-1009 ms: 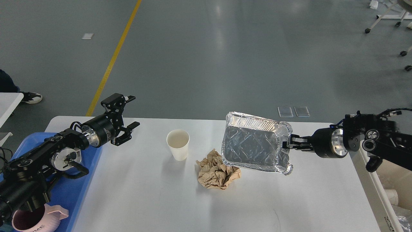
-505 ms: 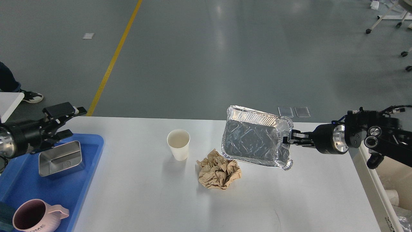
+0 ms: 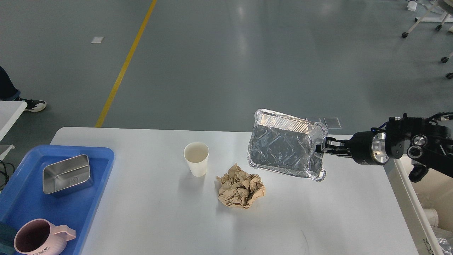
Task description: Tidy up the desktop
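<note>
Below the camera, filling most of the lower view, lies the large white rectangular desktop [image 3: 148, 212] with rounded corners, its far edge meeting the grey floor.

Near its middle stands a white paper cup [image 3: 196, 158], upright and open at the top. Just to the right of it, a little nearer to the front, rests a crumpled ball of brown paper [image 3: 241, 190], apart from the cup.

Above the right part of the desktop a shiny rectangular aluminium foil tray [image 3: 286, 149] is held tilted, its inside facing the viewer. The right gripper [image 3: 325, 148] is clenched on the right rim of this foil tray, and the black arm behind it comes in from the right edge.

On the left end of the desktop sits a blue plastic tray [image 3: 21, 198]. Inside it are a small rectangular steel container [image 3: 67, 174] toward the back and a pink ceramic mug [image 3: 40, 241] with a dark inside at the front corner.

The left gripper does not show anywhere.

A yellow line [image 3: 124, 67] runs across the floor behind.
</note>
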